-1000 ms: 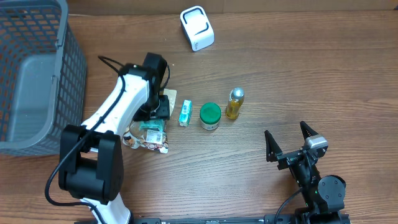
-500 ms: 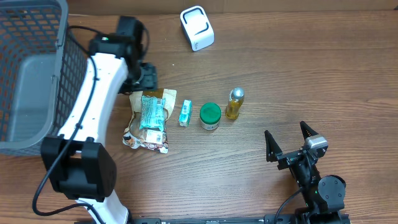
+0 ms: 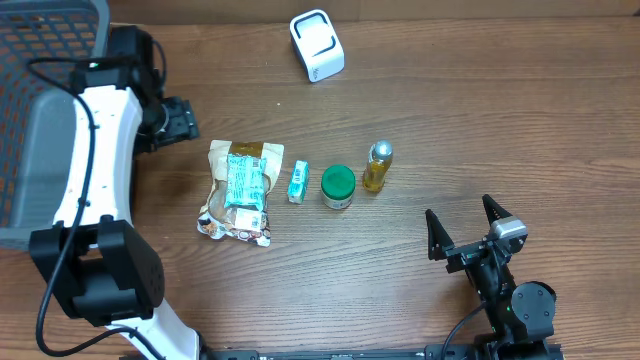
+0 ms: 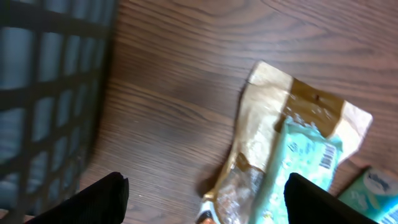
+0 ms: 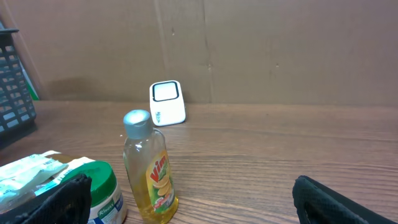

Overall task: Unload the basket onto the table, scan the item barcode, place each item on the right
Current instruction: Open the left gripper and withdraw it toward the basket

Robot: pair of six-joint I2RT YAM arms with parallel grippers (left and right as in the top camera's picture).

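Observation:
A brown snack bag (image 3: 238, 205) lies flat on the table with a teal packet (image 3: 244, 180) on top of it; the packet's barcode (image 4: 326, 160) faces up. To its right stand a small tissue pack (image 3: 298, 183), a green-lidded jar (image 3: 338, 186) and a yellow soap bottle (image 3: 377, 166). The white scanner (image 3: 317, 45) sits at the back. My left gripper (image 3: 182, 118) hangs open and holds nothing, up and left of the bag, beside the basket. My right gripper (image 3: 466, 236) rests open at the front right, facing the bottle (image 5: 149, 168).
A grey mesh basket (image 3: 40, 120) fills the left edge, and its wall (image 4: 43, 93) is close to my left fingers (image 4: 102, 196). The jar (image 5: 99, 186) and scanner (image 5: 166, 102) show ahead of my right gripper (image 5: 193, 194).
My left arm has swung up and to the left, away from the snack bag toward the basket, with its jaws spreading wider. The bag stays on the table. The right arm is still.

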